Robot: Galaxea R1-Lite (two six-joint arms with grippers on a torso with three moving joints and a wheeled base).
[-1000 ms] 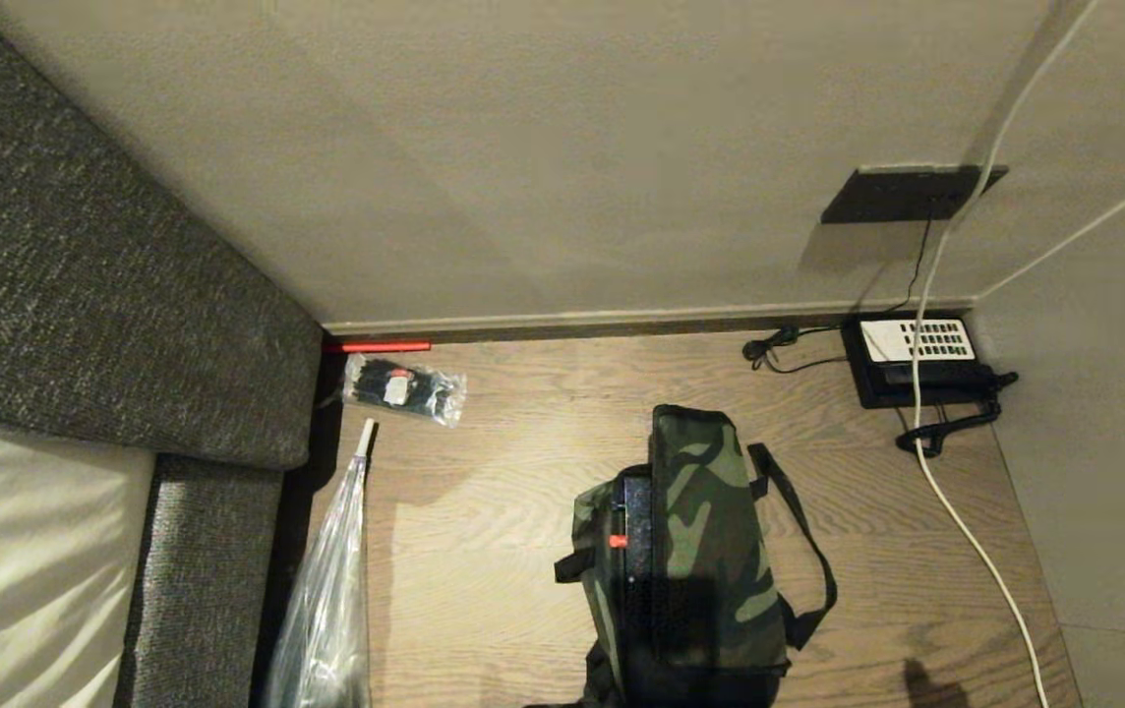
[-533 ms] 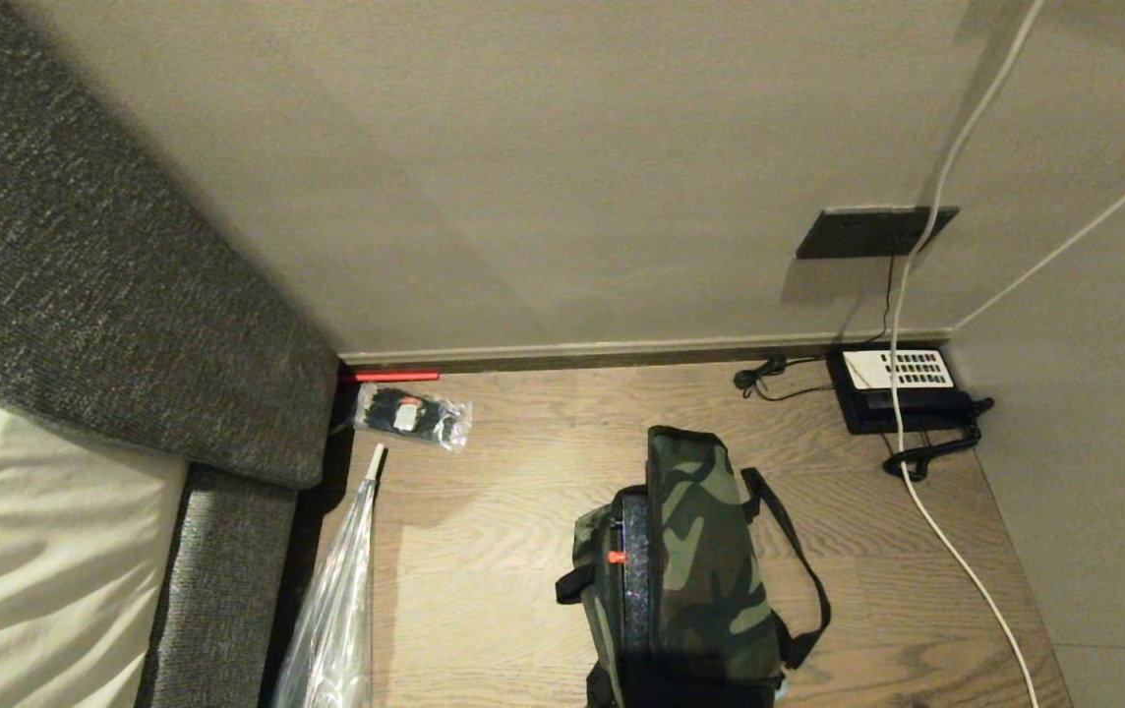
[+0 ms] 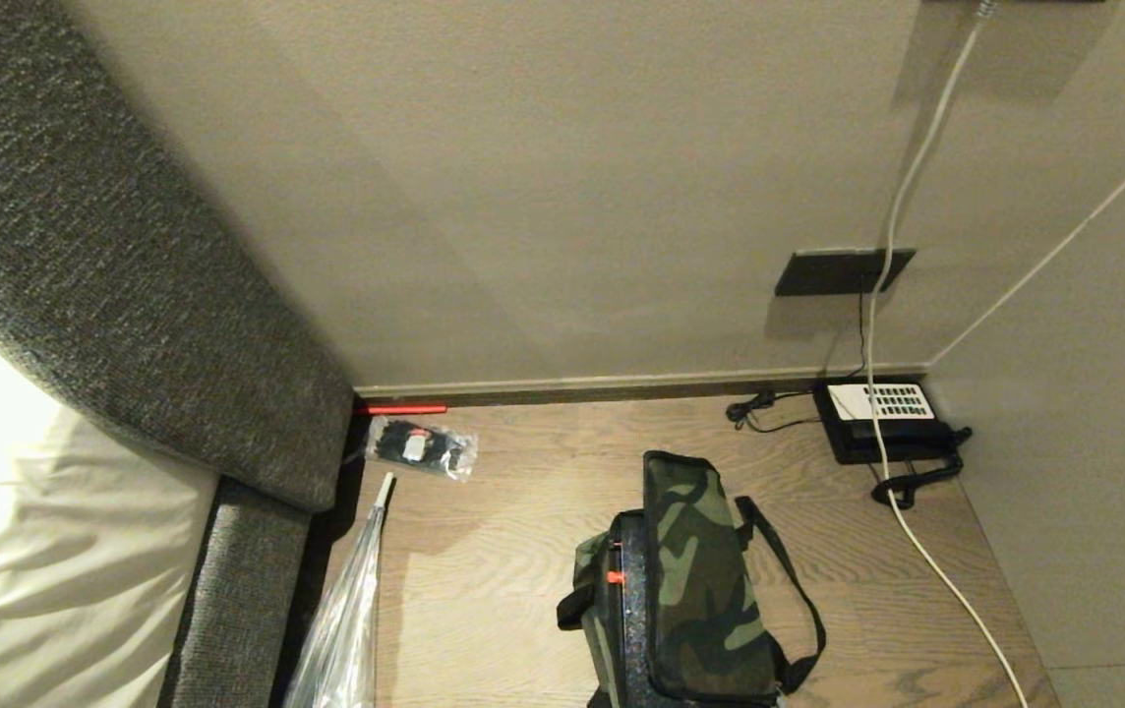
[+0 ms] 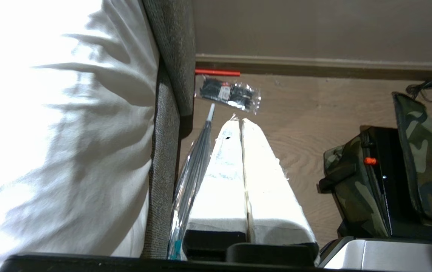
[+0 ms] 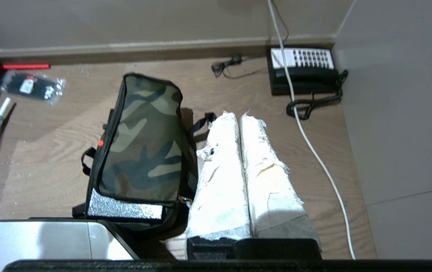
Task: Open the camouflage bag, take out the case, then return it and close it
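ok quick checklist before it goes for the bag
1. camouflage bag on the floor in front: ok.
2. Lid down over the case: ok, though one side gapes and the case's red latch shows.
3. Left end effector shut and holding nothing, hanging above the floor: ok.
4. Right end effector shut and holding nothing, beside the bag: ok.
5. White cable lies clear of the bag: ok.
6. Zip or fastener position: cannot tell.

- No writing, brand or number is legible anywhere.
- The telephone [image 5: 302, 67] has a white keypad (its key markings are too small to read).
- A small white-and-red label on the clear packet [image 4: 224, 91] is unreadable.
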